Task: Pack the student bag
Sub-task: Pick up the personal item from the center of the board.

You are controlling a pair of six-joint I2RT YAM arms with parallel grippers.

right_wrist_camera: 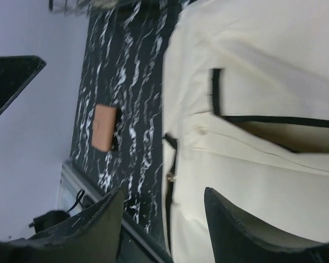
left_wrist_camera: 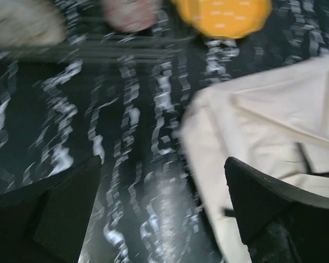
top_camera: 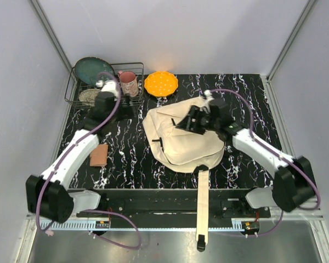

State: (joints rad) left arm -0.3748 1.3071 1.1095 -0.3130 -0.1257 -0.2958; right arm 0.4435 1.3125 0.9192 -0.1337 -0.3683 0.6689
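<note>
The student bag [top_camera: 178, 141] is a cream canvas backpack lying flat mid-table, with one long webbing strap [top_camera: 203, 203] hanging over the front edge. My right gripper [top_camera: 185, 123] hovers over the bag's upper right part, open and empty. In the right wrist view it [right_wrist_camera: 162, 222] is above the bag [right_wrist_camera: 263, 82], near a black zipper pull [right_wrist_camera: 169, 176] and a black-edged pocket opening. My left gripper [top_camera: 122, 108] is open and empty to the left of the bag, by the dish rack. In the left wrist view it [left_wrist_camera: 162, 205] is over bare table, with the bag's edge [left_wrist_camera: 274, 115] to the right.
A wire dish rack [top_camera: 79, 90] at the back left holds a teal plate [top_camera: 93, 70] and a pink mug [top_camera: 128, 83]. An orange plate [top_camera: 161, 83] lies behind the bag. A small brown flat object [top_camera: 99, 155] lies at the front left. Grey walls close in the table.
</note>
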